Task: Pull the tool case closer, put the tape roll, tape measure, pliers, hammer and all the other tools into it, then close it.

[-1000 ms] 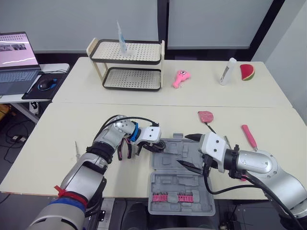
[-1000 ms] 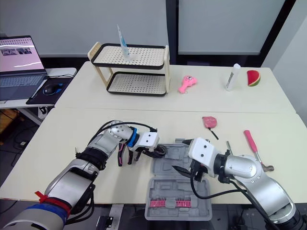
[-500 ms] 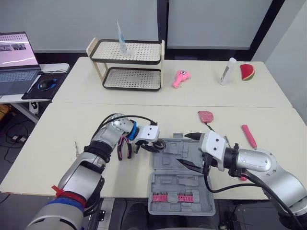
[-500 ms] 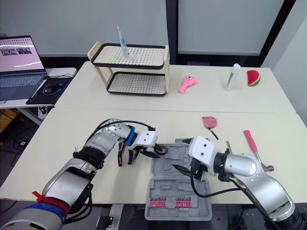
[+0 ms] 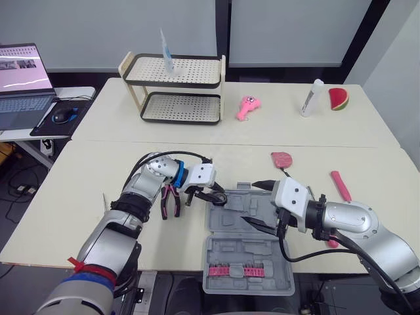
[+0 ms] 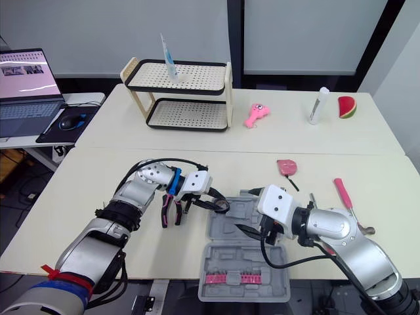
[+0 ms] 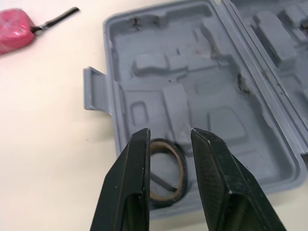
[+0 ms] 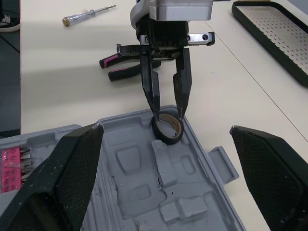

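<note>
- Left wrist view: the tape roll (image 7: 166, 175) lies slightly tilted in the far-left corner of the grey tool case (image 7: 192, 96).
- Left claw (image 7: 169, 137): fingers narrowly apart, with their tips against the roll's rim on either side.
- The case lies open and flat at the near edge of the bench (image 5: 98, 170). Its hinge runs left to right and its latch tab points away from the robot. The near half holds a pink strip of bits (image 5: 233, 270).
- Right claw (image 5: 260, 207): gaping wide and holding nothing, over the right part of the case's far half.
- Pliers (image 5: 169, 200): on the bench just left of the case, long axis near-to-far, pink-and-black handles toward the robot.
- Screwdriver (image 5: 105, 205): farther left, also lying near-to-far.
- Pink tape measure (image 5: 281, 159): beyond the case.
- A pink-handled tool (image 5: 341, 186) lies near-to-far off to the right.
- Laptop (image 5: 23, 79): its screen writing is too small to read.
</note>
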You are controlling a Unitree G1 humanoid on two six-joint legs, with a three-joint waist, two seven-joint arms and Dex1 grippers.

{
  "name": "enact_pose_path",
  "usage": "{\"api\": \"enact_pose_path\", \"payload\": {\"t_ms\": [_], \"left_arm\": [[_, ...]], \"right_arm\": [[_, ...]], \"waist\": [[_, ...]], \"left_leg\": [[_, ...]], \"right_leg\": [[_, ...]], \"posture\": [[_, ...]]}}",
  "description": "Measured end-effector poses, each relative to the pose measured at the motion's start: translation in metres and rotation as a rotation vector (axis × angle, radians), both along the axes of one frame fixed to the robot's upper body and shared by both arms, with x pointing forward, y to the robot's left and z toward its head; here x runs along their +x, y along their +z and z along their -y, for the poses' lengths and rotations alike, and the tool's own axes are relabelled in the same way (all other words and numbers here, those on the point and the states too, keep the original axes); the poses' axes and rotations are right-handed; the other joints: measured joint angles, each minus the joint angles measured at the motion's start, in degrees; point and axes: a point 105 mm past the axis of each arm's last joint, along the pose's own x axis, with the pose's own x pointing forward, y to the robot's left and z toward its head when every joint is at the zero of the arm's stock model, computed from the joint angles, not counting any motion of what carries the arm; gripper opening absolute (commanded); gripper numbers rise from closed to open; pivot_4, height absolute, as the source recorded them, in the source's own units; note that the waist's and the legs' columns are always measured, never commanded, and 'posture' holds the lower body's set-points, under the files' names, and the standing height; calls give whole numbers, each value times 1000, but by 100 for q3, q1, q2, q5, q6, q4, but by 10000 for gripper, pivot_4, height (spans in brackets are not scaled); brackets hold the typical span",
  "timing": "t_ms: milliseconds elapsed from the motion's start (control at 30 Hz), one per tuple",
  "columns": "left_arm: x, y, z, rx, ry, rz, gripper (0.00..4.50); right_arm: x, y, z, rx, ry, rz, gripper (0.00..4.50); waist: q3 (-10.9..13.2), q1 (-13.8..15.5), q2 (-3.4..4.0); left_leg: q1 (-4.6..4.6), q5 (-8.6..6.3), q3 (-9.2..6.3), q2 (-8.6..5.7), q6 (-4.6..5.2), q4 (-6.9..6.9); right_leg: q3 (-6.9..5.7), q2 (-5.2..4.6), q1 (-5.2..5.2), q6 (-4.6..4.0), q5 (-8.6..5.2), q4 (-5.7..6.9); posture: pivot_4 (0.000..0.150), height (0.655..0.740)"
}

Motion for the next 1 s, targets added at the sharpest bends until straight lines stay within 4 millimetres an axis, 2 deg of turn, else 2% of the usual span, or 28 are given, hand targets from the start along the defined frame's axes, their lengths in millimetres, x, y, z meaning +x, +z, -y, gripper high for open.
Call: {"api": "enact_pose_path", "payload": {"t_ms": [133, 300, 633, 833, 1000], "left_arm": [[-4, -13, 1, -89, 60, -42, 13412], [-9, -27, -4, -107, 114, -78, 13412], [1, -26, -5, -165, 210, -55, 13412], [1, -39, -2, -166, 242, -69, 13412], [1, -47, -3, -121, 231, -13, 13412]], "right_arm": [[0, -1, 0, 0, -1, -3, 45000], [-1, -2, 1, -4, -4, -9, 45000], [-2, -4, 2, -6, -6, -17, 45000], [-1, -4, 2, -8, -5, -15, 45000], [-1, -3, 3, -17, -6, -13, 45000]], "waist": [[0, -1, 0], [0, 4, 0], [0, 5, 0], [0, 5, 0], [-2, 8, -1]], "left_leg": [[-1, 0, -1, 0, 0, 0], [-1, 0, -1, -1, 0, 0], [0, 0, -1, -2, 1, 1], [-1, 0, 0, -2, 1, 0], [1, 0, 0, -3, 1, 1]], "right_leg": [[-1, 0, 0, 0, 0, 1], [-1, 0, 0, 0, 0, 1], [-1, 0, 1, 0, 0, 1], [-2, 0, 0, 0, 0, 1], [-3, -1, 2, 0, 0, 1]], "posture": [[1500, 7400], [1500, 7400], [1500, 7400], [1500, 7400], [1500, 7400]]}}
